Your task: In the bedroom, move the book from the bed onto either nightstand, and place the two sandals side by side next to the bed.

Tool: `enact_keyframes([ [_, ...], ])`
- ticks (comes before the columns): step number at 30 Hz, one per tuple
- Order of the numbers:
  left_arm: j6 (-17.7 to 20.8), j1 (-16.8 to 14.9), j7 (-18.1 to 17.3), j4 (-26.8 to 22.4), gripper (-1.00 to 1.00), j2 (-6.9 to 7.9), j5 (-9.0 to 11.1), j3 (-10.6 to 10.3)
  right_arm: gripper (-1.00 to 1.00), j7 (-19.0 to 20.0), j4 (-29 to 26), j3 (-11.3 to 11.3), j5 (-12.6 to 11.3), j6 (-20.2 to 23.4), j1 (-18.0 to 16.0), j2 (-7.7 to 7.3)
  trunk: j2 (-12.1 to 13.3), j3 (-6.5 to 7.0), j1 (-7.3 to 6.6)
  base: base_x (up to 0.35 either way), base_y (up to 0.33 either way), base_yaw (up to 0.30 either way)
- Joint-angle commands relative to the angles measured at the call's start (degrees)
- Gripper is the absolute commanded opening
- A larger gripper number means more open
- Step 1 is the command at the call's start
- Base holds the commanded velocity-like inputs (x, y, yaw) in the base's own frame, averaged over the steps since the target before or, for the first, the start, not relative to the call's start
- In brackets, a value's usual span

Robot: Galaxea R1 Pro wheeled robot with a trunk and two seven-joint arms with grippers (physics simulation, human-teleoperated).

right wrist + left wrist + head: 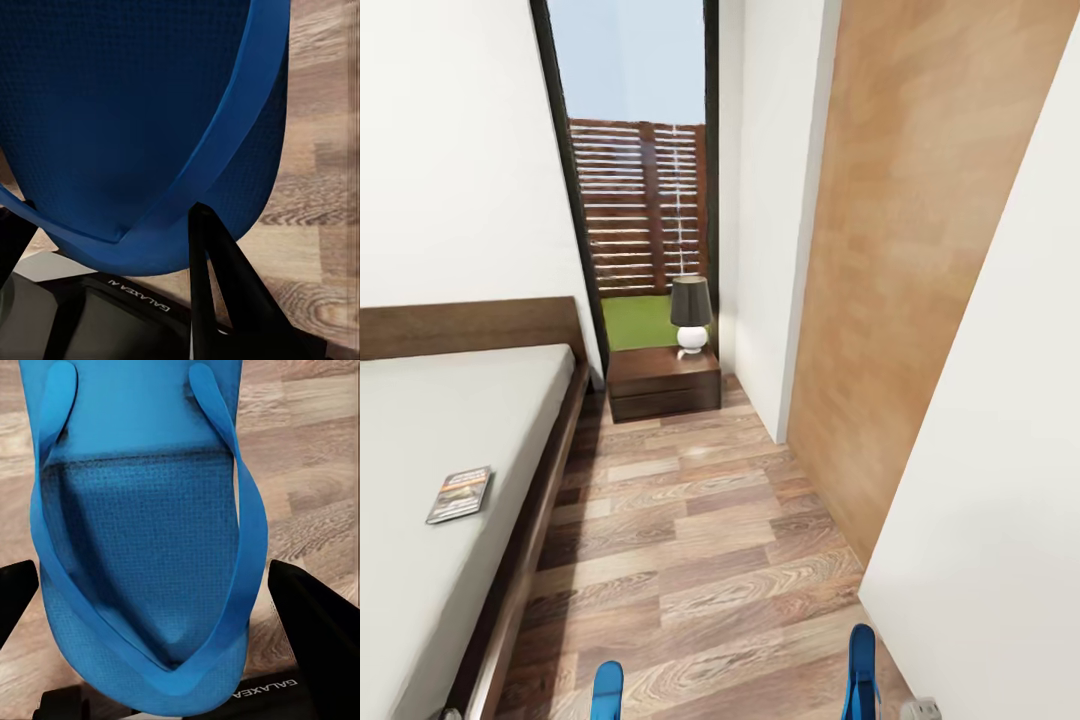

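Left gripper (150, 607) clamped on one sandal (142, 547), right gripper (105, 247) on the other sandal (135, 112) (light, floppy; best pinched near the sole's edge). Farther left, book (459, 494) on bed (450, 440); nightstand (660, 380) far ahead.

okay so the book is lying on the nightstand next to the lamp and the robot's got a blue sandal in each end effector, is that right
Not quite. In the head view the book lies on the bed, near its edge; the nightstand bears just the lamp. The rest holds: the wrist views show a blue sandal in the left end effector and another sandal in the right end effector.
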Motion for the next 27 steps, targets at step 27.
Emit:
enact_keyframes([
  [27, -0.18, -0.05, -0.20, 0.06, -1.00, 0.02, 0.52, -0.38, -1.00, 0.14, 0.18, 0.47, -0.35, -0.41, -0.07, 1.04, -0.03, -0.06, 0.02, 0.115, -0.052, 0.139],
])
